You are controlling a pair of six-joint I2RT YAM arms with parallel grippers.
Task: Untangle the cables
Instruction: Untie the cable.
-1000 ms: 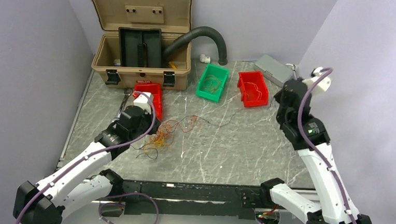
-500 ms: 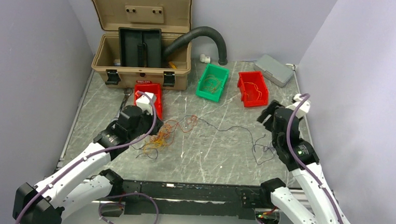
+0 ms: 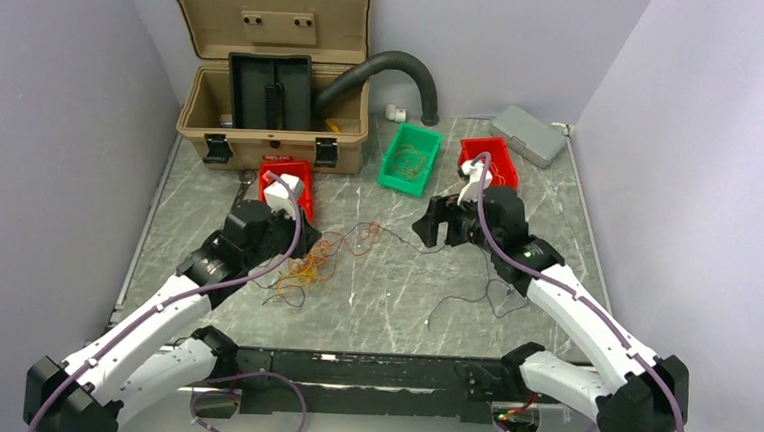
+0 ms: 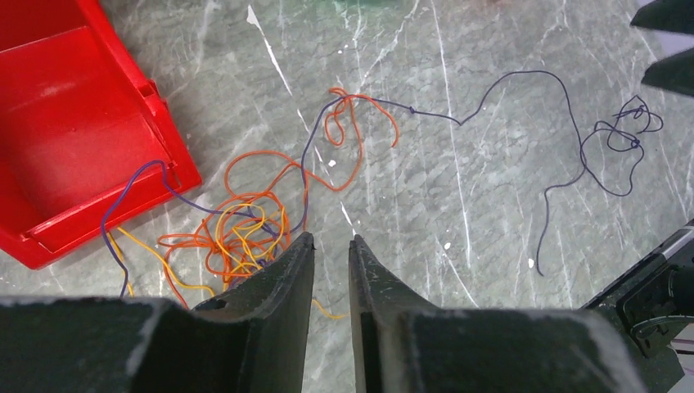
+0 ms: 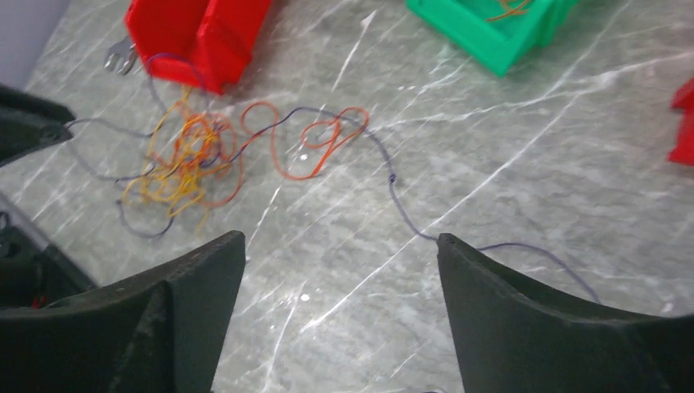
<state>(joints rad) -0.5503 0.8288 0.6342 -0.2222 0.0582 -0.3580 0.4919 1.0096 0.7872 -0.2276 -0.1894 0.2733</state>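
The cables are a tangle of orange and yellow wires (image 3: 305, 266) (image 4: 237, 233) (image 5: 184, 160) on the marble table, with an orange loop (image 4: 352, 123) at its right end. A thin dark purple wire (image 4: 573, 155) (image 5: 401, 205) runs from that loop to the right and ends in loose coils (image 3: 499, 283). My left gripper (image 3: 291, 249) (image 4: 331, 239) hovers at the tangle's right edge. Its jaws stand a narrow gap apart with nothing pinched at the tips; a yellow strand lies under them. My right gripper (image 3: 433, 222) (image 5: 340, 238) is wide open above bare table, near the purple wire.
An open tan case (image 3: 264, 119) and a black corrugated hose (image 3: 397, 67) stand at the back. A red bin (image 3: 290, 185) (image 4: 74, 131) sits just behind the tangle. A green bin (image 3: 410, 158), a second red bin (image 3: 488, 167) and a grey box (image 3: 528, 133) are at the back right.
My right arm swung from the back right down to the table's middle and its jaws opened. The dark purple wire now lies slack right of centre. The left arm barely moved.
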